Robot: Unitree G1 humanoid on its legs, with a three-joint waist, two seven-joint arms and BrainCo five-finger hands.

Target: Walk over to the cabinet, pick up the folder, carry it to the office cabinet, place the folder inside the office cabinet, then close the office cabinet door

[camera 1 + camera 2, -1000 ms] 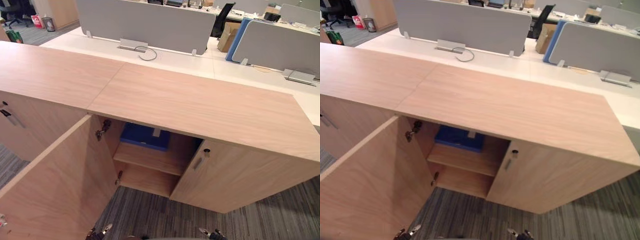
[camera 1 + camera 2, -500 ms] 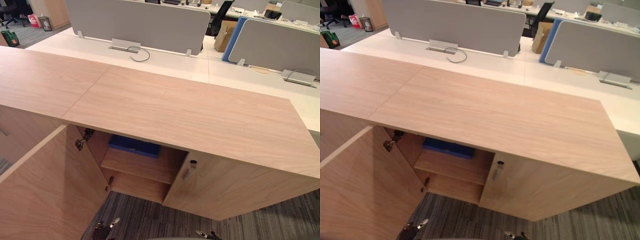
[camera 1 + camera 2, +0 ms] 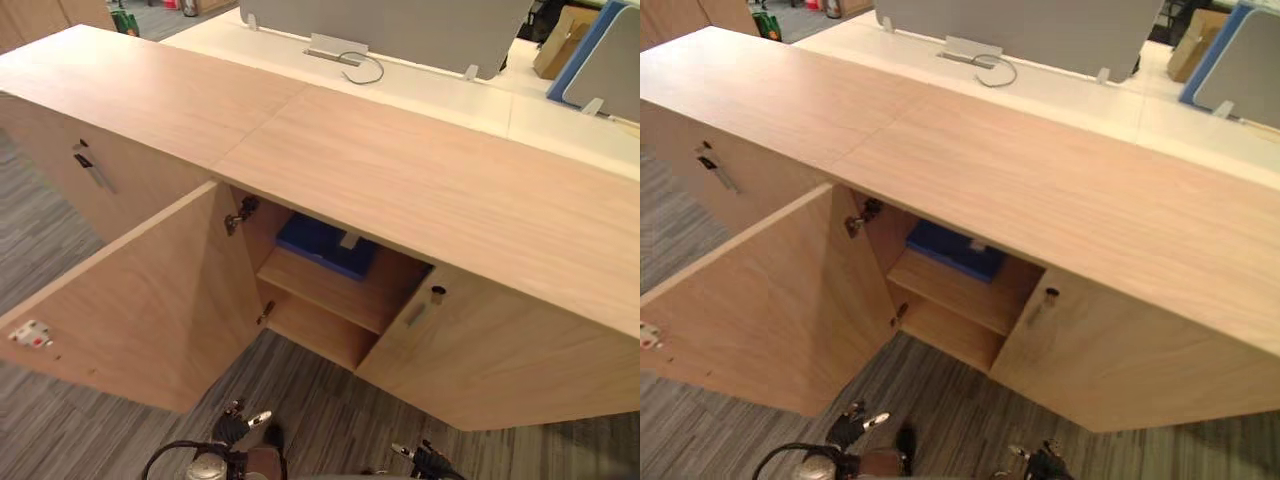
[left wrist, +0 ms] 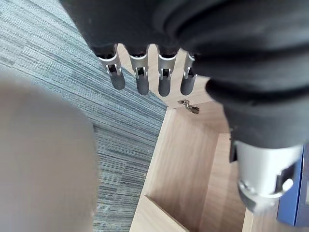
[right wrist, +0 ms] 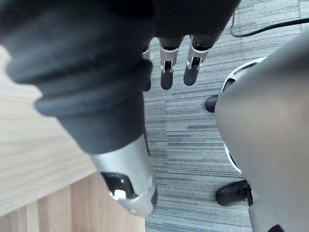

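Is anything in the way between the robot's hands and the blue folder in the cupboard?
Nothing visible. The cabinet door stands swung open, and the blue folder lies on the upper shelf behind the opening. The left hand and right hand hang low above the carpet, fingers straight, holding nothing.

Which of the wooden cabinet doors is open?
The middle door is open: it stands swung out, baring the blue folder inside. The left door and the right door sit flat and shut.
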